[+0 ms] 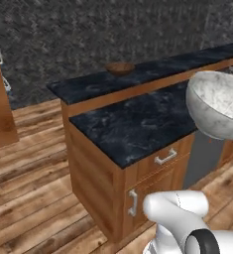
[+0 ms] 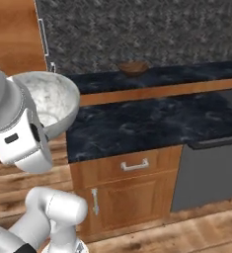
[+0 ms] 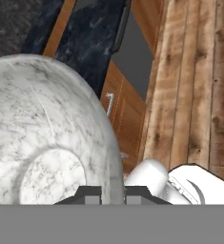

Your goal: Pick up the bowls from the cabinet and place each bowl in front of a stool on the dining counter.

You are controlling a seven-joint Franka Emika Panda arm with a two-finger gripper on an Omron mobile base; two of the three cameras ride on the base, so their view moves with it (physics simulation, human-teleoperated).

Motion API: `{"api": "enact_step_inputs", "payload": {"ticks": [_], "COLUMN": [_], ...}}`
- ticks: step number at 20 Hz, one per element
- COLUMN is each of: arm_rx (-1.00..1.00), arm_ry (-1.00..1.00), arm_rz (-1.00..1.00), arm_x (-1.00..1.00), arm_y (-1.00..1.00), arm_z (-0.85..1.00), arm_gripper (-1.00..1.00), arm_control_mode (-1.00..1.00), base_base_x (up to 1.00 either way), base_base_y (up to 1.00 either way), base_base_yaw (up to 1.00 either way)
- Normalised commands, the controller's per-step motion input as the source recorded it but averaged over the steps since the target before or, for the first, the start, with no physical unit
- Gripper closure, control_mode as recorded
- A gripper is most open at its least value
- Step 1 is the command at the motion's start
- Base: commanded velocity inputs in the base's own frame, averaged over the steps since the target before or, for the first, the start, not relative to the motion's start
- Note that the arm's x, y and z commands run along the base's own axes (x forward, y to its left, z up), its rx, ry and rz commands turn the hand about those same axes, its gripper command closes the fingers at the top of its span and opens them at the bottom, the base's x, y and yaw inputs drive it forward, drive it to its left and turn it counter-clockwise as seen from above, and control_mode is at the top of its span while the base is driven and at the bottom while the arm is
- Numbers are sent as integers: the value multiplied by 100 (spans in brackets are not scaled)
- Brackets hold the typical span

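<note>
My gripper (image 3: 112, 193) is closed on the rim of the marbled bowl (image 3: 46, 138), one finger inside the wall and one outside, and holds it tilted in the air, clear of every surface. Below and beyond my hand lies the lower black counter (image 2: 152, 126) over its drawer cabinets (image 2: 132, 188). Farther out runs the raised dining counter (image 1: 88, 84), where the wooden bowl (image 1: 119, 68) rests upright, well apart from my hand.
</note>
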Motion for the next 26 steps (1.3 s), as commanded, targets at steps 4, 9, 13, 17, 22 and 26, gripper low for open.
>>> {"api": "enact_step_inputs", "payload": {"ticks": [4,9,13,17,22,26], "arm_rx": [0,0,0,0,0,0], "arm_ry": [0,0,0,0,0,0], "arm_rz": [0,0,0,0,0,0], "arm_x": [0,0,0,0,0,0], "arm_y": [0,0,0,0,0,0], "arm_z": [0,0,0,0,0,0], "arm_gripper": [100,100,100,100,100,100], "arm_control_mode": [100,100,100,100,100,100], "base_base_x": [0,0,0,7,27,60], "base_base_y": [55,57,62,37,-30,-46], "base_base_yaw": [46,43,42,35,11,3]}}
